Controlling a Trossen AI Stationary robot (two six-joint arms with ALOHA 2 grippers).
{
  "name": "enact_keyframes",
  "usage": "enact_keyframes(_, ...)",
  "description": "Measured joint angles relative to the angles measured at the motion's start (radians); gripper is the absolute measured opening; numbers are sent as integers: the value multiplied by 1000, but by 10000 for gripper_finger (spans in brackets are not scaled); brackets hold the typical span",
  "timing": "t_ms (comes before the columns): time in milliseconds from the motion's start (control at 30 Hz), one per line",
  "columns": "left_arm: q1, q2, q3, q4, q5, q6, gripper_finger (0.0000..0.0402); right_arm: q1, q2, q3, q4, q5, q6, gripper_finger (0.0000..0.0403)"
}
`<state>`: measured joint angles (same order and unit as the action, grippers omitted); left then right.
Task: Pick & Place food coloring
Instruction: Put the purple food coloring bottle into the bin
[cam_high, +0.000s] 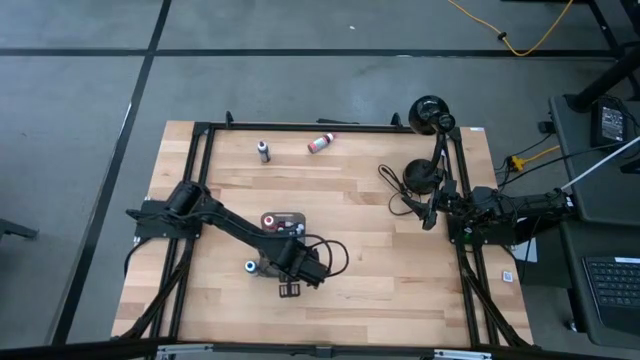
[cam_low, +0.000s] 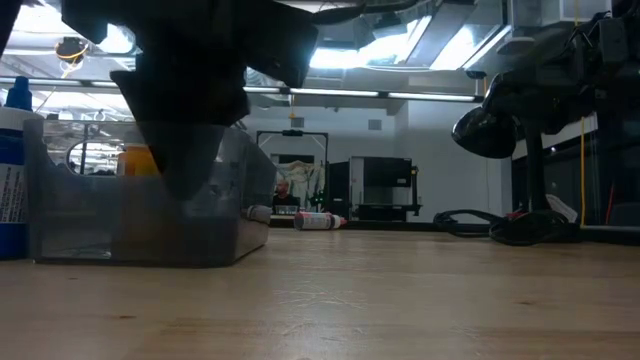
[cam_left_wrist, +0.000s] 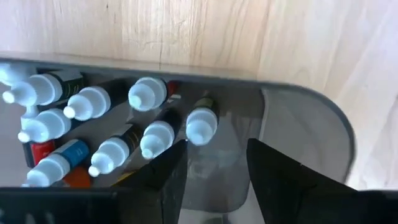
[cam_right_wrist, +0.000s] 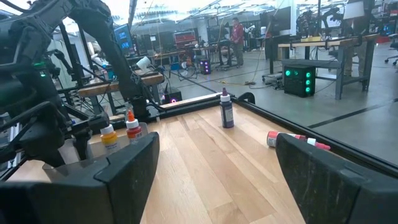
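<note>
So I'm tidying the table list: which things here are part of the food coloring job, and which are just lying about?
Part of the job:
- bottles in the tray
- tray
- standing bottle
- lying bottle
- left gripper, over the tray

Lying about:
- black lamp
- cables
- right gripper, parked at the table's edge, open
</note>
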<state>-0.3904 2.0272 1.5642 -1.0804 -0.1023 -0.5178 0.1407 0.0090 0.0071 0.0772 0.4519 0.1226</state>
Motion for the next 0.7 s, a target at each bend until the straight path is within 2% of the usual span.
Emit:
enact_keyframes(167,0,-21,40,-59,5,5,160,0,0,0,0,0,0,323)
enact_keyframes(300,4,-55,89,-116,-39,9,159,0,0,0,0,0,0,323)
enact_keyframes(400,14,-83,135,-161,-69,16,161,0,0,0,0,0,0,323)
enact_keyframes(700,90,-146,306,-283,-73,98,157,0,0,0,0,0,0,323)
